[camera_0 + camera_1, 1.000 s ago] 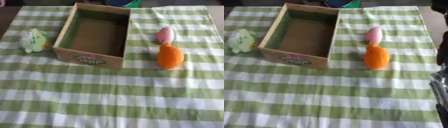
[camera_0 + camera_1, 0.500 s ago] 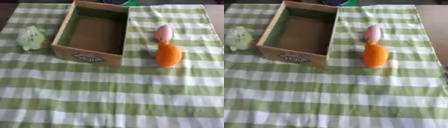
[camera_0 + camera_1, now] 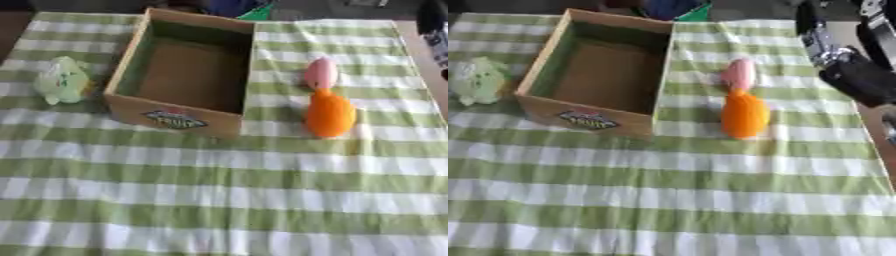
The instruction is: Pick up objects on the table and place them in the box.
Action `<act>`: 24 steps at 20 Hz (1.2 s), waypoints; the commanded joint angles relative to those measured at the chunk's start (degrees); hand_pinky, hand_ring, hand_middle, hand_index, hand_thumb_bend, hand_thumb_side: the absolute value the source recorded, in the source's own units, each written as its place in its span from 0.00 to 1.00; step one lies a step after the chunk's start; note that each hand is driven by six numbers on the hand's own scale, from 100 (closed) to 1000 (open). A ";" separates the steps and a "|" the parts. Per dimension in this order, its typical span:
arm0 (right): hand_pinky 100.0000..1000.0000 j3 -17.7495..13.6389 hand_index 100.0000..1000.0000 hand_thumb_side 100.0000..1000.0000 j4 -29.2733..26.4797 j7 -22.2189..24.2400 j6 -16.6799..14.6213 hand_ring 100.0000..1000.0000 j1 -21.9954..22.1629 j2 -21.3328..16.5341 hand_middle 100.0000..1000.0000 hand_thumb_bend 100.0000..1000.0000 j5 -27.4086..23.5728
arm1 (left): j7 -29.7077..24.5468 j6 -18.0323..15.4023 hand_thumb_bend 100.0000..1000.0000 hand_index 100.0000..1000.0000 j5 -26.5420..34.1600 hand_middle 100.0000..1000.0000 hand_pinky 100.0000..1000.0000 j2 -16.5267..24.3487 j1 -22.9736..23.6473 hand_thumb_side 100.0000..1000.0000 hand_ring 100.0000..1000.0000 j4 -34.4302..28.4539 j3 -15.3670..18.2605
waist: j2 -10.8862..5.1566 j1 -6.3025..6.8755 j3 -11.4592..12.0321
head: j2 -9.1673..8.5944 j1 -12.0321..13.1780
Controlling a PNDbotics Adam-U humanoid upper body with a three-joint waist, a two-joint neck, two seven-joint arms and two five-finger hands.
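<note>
The orange toy [image 3: 330, 116] beside the box [image 3: 178, 118] looks soft and light; grasp it across its round belly. The right hand [image 3: 859, 80] enters by the worktop's right edge, its fingers impossible to tell.

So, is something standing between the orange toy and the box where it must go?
Nothing visible does. The orange toy lies just right of the cardboard box, with only bare checked cloth between; the pink toy sits behind it.
</note>
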 commanded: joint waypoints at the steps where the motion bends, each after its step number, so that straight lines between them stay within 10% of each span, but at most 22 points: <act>1: 0.77 2.24 0.97 0.95 -0.94 2.49 2.66 0.82 -1.20 -6.26 0.81 0.00 3.02 | -0.42 -0.02 0.00 0.77 0.07 0.70 0.67 1.37 -0.51 0.84 0.63 -1.13 -0.30 | -1.35 -0.02 0.26 | -0.29 -0.60; 9: 0.78 6.33 0.98 0.87 -0.94 9.17 6.47 0.85 -1.63 -14.78 0.80 0.00 8.17 | -1.21 -0.08 0.00 0.77 0.67 0.70 0.67 0.74 -1.18 0.84 0.63 -1.13 -0.94 | -1.07 0.16 1.79 | -1.12 -2.31; 24: 0.82 9.36 1.00 0.65 -0.94 22.56 12.56 0.89 -1.96 -14.71 0.84 0.47 5.86 | -1.73 -0.13 0.00 0.77 1.02 0.70 0.67 0.37 -1.53 0.84 0.63 -1.13 -1.26 | -0.43 0.13 2.44 | -1.03 -2.88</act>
